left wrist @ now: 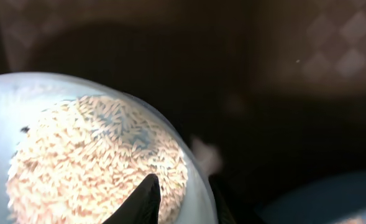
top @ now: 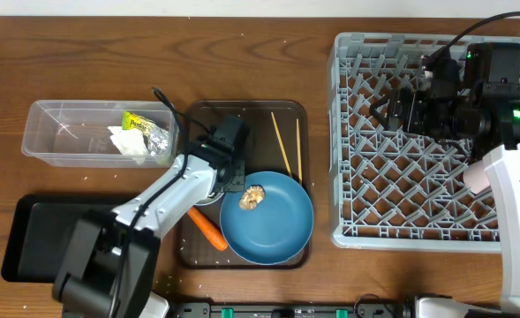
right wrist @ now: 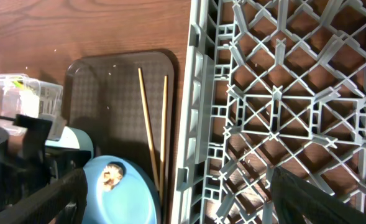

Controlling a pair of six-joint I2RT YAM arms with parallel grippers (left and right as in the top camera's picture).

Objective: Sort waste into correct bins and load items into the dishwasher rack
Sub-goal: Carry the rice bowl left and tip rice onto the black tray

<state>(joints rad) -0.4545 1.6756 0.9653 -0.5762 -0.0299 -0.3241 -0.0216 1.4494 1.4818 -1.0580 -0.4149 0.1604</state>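
My left gripper reaches onto the brown serving tray and is shut on the rim of the light blue bowl, one finger inside and one outside. The bowl holds white rice grains; overhead, my arm hides most of it. The large blue plate carries a brown food lump. The carrot lies left of the plate. The chopsticks lie on the tray. My right gripper is open and empty over the left edge of the grey rack.
The clear tub holds the yellow-green wrapper, white paper and foil. The black tray sits front left. A pinkish object shows in the rack beside the right arm. The serving tray sits just left of the rack.
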